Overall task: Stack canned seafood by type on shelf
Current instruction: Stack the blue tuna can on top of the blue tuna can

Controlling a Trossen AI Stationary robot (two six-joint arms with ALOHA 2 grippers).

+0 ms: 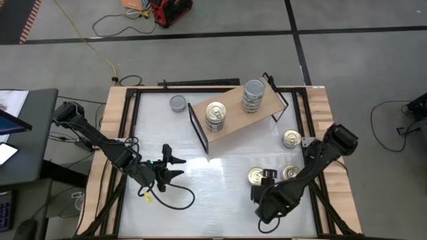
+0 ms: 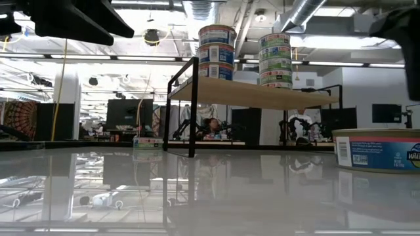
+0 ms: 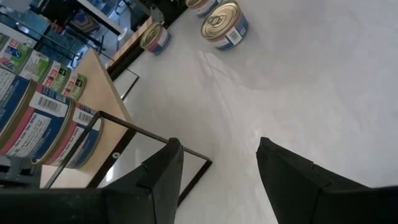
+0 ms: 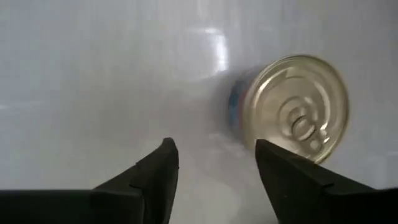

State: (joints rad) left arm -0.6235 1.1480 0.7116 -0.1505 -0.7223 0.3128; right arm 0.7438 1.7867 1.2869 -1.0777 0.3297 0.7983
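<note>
Item: gold-lidded tin, lower right of the table, just beside right gripper, fingers parted, empty. Left gripper: farther off, parted, empty.

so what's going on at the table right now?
Two arms are sorting tins onto the shelf. Two stacks already stand on it: a gold-lidded stack and a grey-topped stack. The right hand hovers open and empty beside a gold-lidded tin on the tabletop. Two more gold-lidded tins and one grey tin lie loose on the table. The left hand waits open at the table's left, holding nothing.
</note>
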